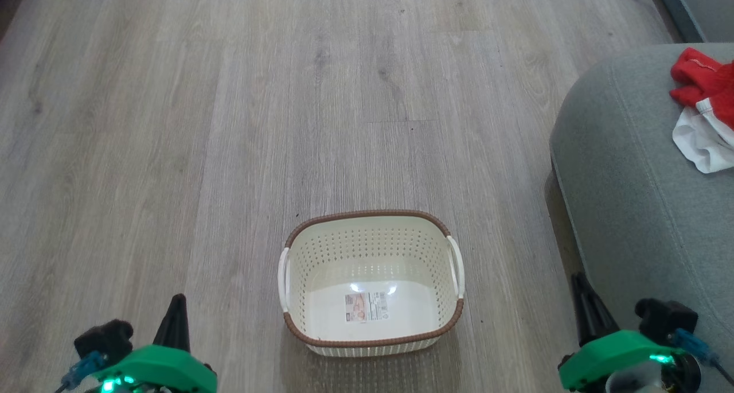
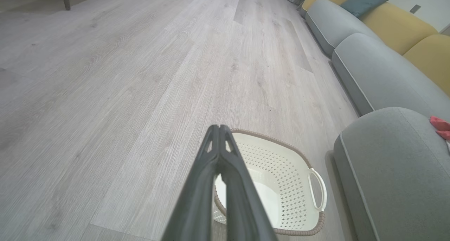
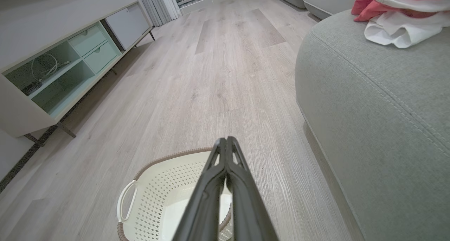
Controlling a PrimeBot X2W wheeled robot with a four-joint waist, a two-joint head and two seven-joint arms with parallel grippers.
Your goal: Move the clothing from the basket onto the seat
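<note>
Ok, basket (image 1: 373, 249) sits empty on the floor (image 1: 229, 123), red clothing (image 1: 702, 83) already up on the seat (image 1: 625, 198), L gripper (image 1: 179, 301) & R gripper (image 1: 580, 284) both pinched together w/ nothing held, so looks done, best keep arms clear, no nudging.

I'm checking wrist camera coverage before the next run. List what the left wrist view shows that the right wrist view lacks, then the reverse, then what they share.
Left wrist view: the left gripper, shut, plus yellow back cushions, a teal pillow and further grey sofa seats.
Right wrist view: the right gripper, shut, a low cabinet with drawers, curtains, and the white part of the clothing.
Shared: the empty basket on the wood floor, the seat beside it, and red clothing lying on the seat.
</note>
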